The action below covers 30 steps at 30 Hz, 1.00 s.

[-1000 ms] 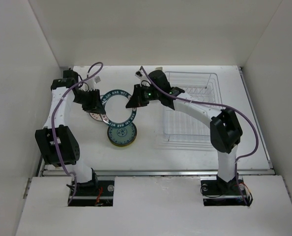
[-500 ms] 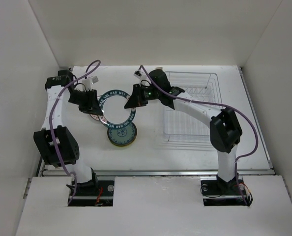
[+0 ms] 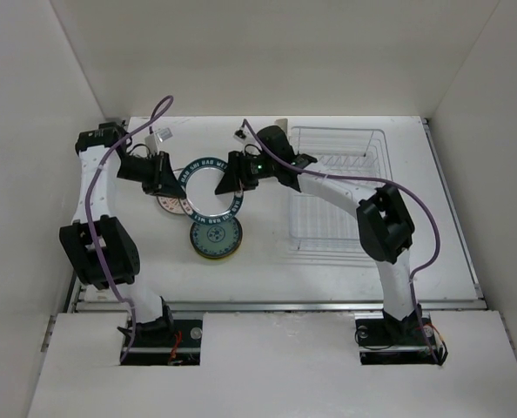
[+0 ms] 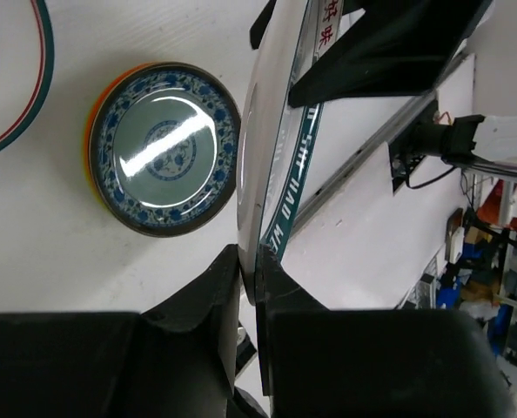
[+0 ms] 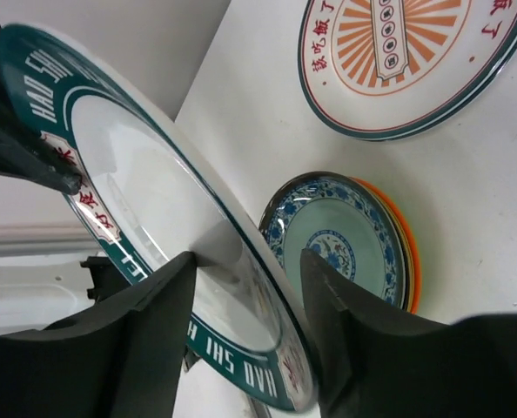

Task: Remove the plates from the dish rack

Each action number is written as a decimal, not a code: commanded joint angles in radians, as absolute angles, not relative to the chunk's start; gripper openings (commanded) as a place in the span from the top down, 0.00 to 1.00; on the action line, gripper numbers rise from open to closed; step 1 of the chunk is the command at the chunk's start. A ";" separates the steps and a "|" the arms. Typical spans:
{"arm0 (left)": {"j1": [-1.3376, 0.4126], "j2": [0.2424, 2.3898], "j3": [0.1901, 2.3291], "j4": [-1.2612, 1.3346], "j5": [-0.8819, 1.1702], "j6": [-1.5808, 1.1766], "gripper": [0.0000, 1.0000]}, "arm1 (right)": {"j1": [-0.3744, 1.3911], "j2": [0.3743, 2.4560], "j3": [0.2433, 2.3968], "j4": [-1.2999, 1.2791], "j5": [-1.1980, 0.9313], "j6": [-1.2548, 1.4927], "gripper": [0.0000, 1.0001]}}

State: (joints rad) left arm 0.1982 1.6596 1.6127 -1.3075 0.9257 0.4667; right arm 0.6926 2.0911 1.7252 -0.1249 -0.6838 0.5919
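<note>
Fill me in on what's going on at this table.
It looks like a handover. The left gripper is clamped on one edge of the teal-rimmed plate, held in the air left of the dish rack. The right gripper straddles the opposite edge; whether it grips is unclear. On the table lie a blue patterned plate stacked on an orange plate, and an orange-centred plate. No plate shows in the rack.

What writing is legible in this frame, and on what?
"HAO SHI": teal rim of the held plate, seen twice in the right wrist view.
Red Chinese characters: on that rim and on the orange-centred plate; some can be read, such as "吃饭了" on the latter.
"HAO WEI": teal rim of the held plate, in the left wrist view.
</note>
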 commanded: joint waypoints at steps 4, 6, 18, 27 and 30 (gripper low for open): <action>0.195 1.718 1.680 -1.557 1.173 0.569 1.00 | 0.738 2.097 1.776 -0.104 -0.660 0.589 0.40; 0.215 1.727 1.680 -1.557 1.173 0.580 1.00 | 0.729 2.097 1.787 -0.114 -0.660 0.589 0.33; 0.322 1.678 1.556 -1.295 0.956 0.374 1.00 | 0.709 1.968 1.830 -0.268 -0.274 0.538 0.00; 0.376 1.646 1.520 -1.016 0.824 0.123 1.00 | 0.709 1.766 1.798 -0.354 0.034 0.499 0.00; 0.385 1.657 1.520 -0.904 0.707 0.057 1.00 | 0.709 1.692 1.772 -0.373 0.034 0.489 0.00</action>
